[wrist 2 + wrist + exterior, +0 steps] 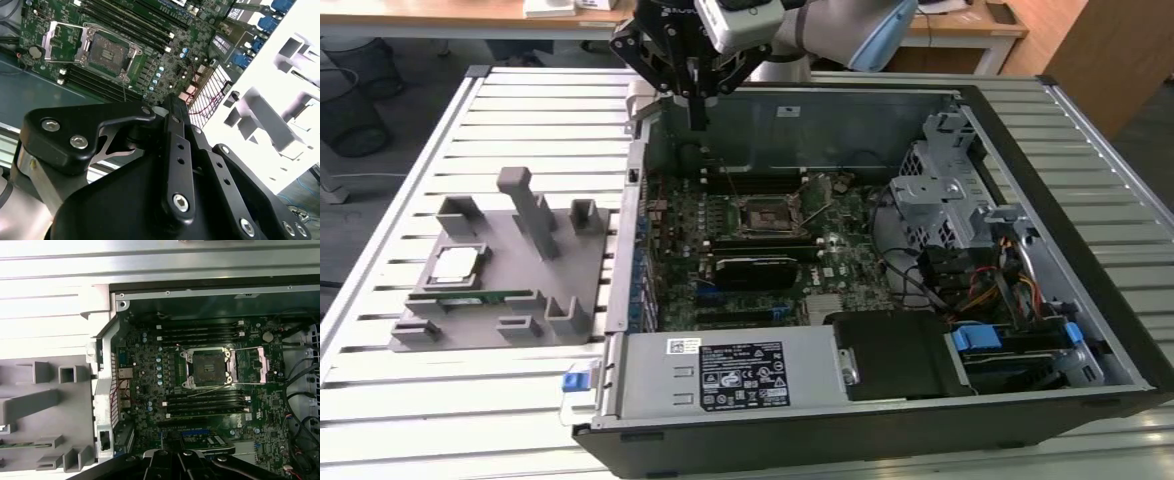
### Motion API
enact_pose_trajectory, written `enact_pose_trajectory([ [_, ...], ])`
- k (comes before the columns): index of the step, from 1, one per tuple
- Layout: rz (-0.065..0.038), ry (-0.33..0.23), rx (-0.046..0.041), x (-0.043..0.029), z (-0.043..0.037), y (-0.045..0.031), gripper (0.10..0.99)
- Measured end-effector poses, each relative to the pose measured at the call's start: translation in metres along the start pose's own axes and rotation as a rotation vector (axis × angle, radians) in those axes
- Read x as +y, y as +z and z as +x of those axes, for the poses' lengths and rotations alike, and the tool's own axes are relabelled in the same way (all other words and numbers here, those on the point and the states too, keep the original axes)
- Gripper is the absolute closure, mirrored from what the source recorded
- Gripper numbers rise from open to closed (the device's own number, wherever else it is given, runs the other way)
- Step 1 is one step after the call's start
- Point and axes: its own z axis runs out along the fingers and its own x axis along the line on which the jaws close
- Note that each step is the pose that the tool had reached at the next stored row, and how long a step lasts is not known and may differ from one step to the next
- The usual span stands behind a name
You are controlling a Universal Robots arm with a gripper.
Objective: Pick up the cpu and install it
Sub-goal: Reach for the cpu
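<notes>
**Jaws:** Seen in the exterior view closed together to a single tip, with nothing held. They are carried on the black linkage of the arm (841, 30) and hang above the far corner of the computer case (854, 420), on the exterior view's left.

**Socket** (207, 367): Black and square-framed, mounted on the green motherboard (150, 390) below the jaws. Its metal frame is swung open to 1 side, and long memory slots are set along 2 of its sides.

**Computer case:** Laid open on its side. A black label with white print (747, 375) and a small white barcode sticker (683, 346) are fixed to the near metal box. 1 more white sticker (787, 111) is fixed to the far wall. The print is too small to be made out.

**Grey fixture** (534, 215): Placed just beside the case, on the exterior view's left.

**The cpu** (456, 263): Silvery-white and square, laid flat in a pocket of the fixture, well apart from the jaws.

**Green memory stick** (478, 297): Laid in a slot just nearer the camera than the cpu.

**Desk** (400, 400): Slatted metal, bearing the case and the fixture.
</notes>
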Motion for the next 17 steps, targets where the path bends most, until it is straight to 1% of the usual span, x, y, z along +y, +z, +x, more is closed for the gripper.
enact_pose_trajectory([
  [12,0.0,0.0,0.0002,-0.0007,0.0094,0.0001,0.98],
  [17,0.0,0.0,0.0001,-0.0013,0.0163,0.0,0.98],
])
